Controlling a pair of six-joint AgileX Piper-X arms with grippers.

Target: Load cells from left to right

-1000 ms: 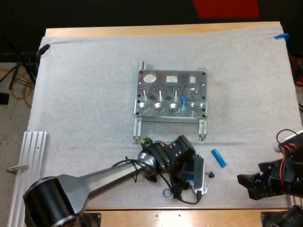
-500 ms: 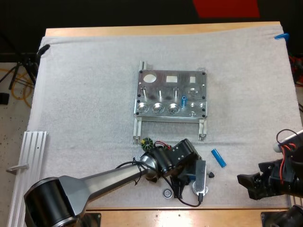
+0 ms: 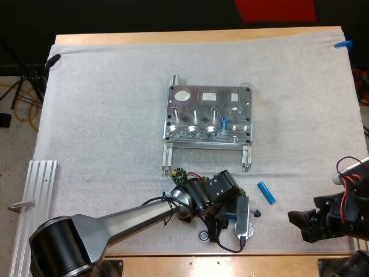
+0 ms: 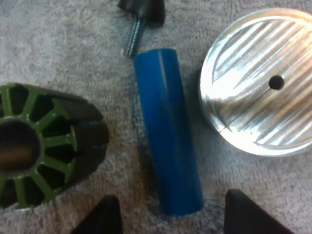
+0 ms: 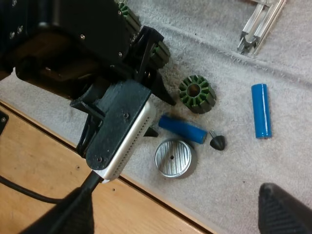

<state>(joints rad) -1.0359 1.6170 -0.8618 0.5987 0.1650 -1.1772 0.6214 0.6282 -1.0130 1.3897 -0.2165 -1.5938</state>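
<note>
While its black fingers (image 4: 109, 218) stand spread either side of one end of a smooth blue cylinder (image 4: 168, 131) lying on the nubby mat (image 4: 58, 48), the left gripper (image 4: 179, 215) has hardly shifted from half a second ago. Beside that cylinder lie one ribbed green rotor (image 4: 44, 151), one grooved aluminium disc (image 4: 263, 80) and one cone-headed screw (image 4: 141, 19). A second cylinder (image 5: 260, 110) lies loose, and a third cylinder (image 3: 224, 122) stands in the metal fixture (image 3: 207, 95). The right gripper (image 5: 173, 214) is spread and holds nothing.

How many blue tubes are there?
3. One tube stands in the metal fixture; a loose tube lies on the mat; a third tube lies inside the open left tool, beside the silver disc. Others may hide under the left arm.
</note>
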